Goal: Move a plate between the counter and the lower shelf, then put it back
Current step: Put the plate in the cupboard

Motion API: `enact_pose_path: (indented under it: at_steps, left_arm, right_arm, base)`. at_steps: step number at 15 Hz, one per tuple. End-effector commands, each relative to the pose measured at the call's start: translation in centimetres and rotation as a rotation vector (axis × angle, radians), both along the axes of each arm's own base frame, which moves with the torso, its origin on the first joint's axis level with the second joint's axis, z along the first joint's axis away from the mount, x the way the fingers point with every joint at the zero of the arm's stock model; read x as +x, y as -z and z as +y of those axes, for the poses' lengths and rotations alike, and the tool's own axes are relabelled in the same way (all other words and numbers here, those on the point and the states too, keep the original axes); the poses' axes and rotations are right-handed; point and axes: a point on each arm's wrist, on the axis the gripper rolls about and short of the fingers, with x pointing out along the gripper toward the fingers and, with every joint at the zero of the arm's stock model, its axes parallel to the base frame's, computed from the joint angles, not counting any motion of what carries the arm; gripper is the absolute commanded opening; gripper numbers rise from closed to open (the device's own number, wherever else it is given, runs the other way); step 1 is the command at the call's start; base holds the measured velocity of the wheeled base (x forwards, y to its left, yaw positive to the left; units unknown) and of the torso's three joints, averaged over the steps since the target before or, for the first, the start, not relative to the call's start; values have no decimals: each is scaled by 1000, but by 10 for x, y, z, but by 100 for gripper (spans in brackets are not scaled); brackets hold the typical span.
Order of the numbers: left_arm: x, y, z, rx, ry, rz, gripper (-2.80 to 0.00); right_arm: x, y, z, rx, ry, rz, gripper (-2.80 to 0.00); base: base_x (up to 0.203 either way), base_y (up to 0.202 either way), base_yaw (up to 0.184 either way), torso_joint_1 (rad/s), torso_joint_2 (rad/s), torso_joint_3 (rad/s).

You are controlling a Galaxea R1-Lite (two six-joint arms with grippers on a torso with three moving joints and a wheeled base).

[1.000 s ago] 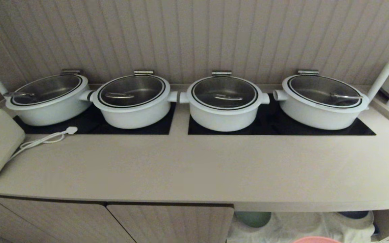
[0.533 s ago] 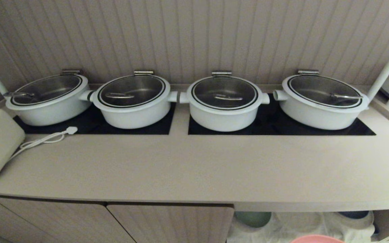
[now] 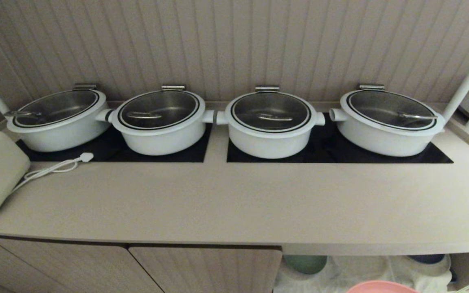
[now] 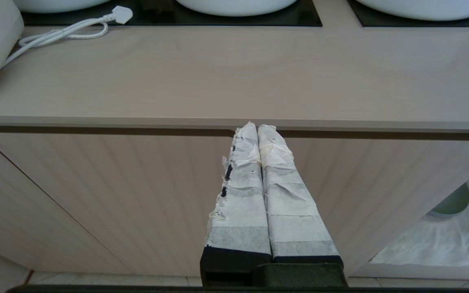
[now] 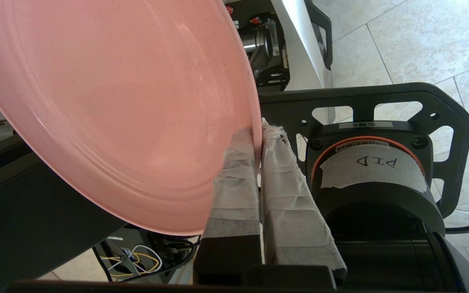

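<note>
Pinched by its rim in the right gripper (image 5: 259,136), the round matte salmon-pink plate (image 5: 112,106) shows at six o'clock below the beige counter (image 3: 234,203), neither placement apparently finished.

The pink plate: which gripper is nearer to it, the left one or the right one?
Right. The right gripper is shut on the rim of the pink plate. The left gripper is shut and empty, pointing at the counter edge, away from the plate.
</note>
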Motion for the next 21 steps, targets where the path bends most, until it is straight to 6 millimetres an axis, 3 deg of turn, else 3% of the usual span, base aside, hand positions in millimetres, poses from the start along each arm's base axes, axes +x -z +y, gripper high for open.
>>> enact_pose_path:
  at_steps: [1,12,21]
  left_arm:
    - [0,0,0,-1,0,0,-280]
    - [0,0,0,-4,0,0,-280]
    - [0,0,0,-5,0,0,-280]
  right_arm:
    - [0,0,0,1,2,8,-280]
    - [-1,0,0,3,1,4,-280]
    - [-2,0,0,4,3,4,-280]
  base:
    - [0,0,0,0,0,0]
    - [0,-5,2,0,0,0]
    - [0,-184,1,3,2,4]
